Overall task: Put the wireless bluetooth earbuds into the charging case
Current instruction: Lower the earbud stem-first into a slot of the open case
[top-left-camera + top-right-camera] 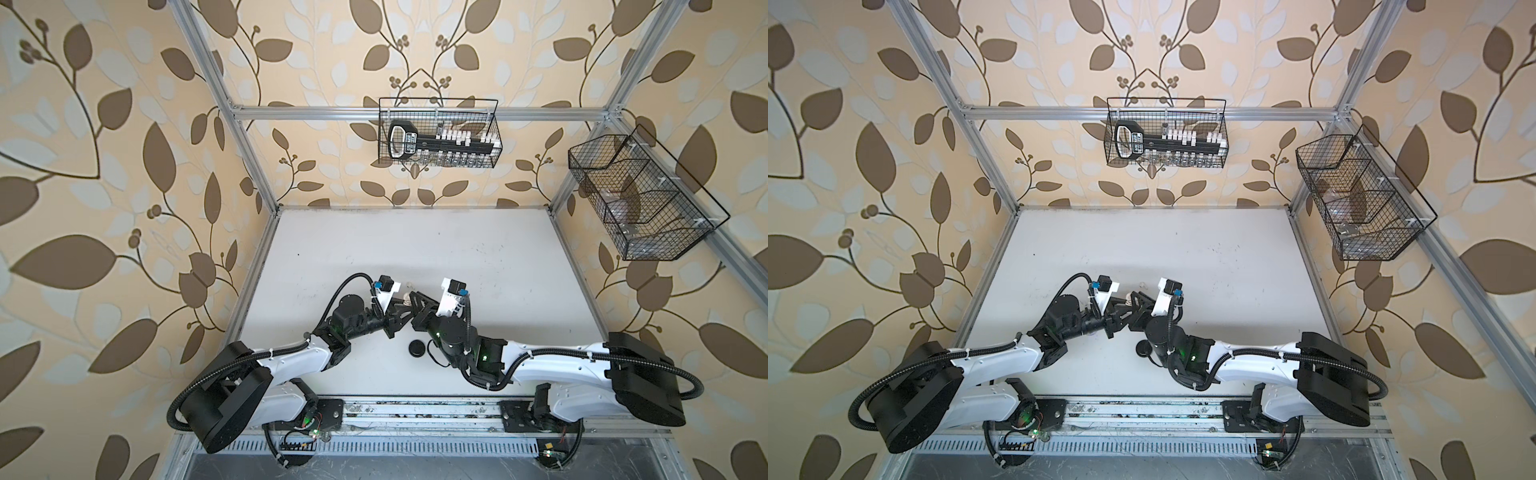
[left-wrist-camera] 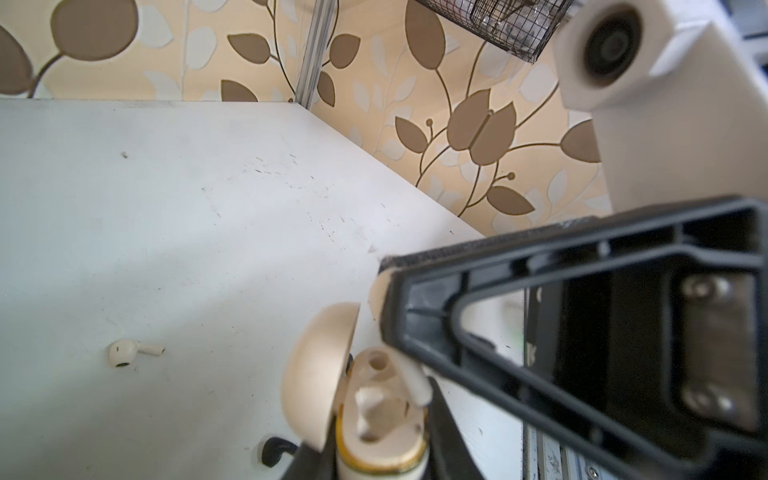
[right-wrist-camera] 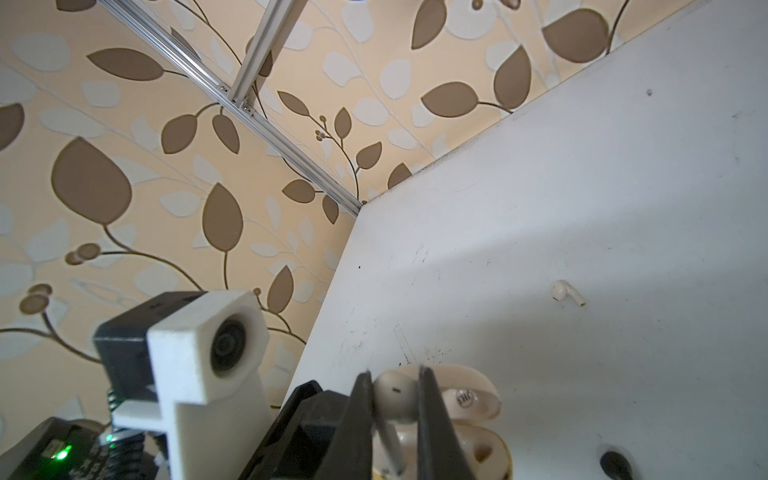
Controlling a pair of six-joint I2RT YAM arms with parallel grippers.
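1. Closest to the lens in the left wrist view, the charging case (image 2: 376,415) stands roughly upright, clenched in the left gripper (image 2: 380,459). Its lid (image 2: 316,374) is swung open to one side and both wells show bare.
2. Directly over the case, the right gripper (image 3: 395,392) is clamped on a white earbud (image 3: 394,388). The head is pinched between the fingers and the stem hangs down toward the case.
3. The coming move turns on the stem's long axis. It slants rather than lining up with a well, and its tip seems to rest at the rim on the side away from the lid. The right arm likely needs to shift toward the lid and straighten the stem before pressing down.
4. Beyond both claws, a second earbud (image 2: 124,353) lies on its side on the table (image 2: 208,208), well apart from the case and about equally near either arm.
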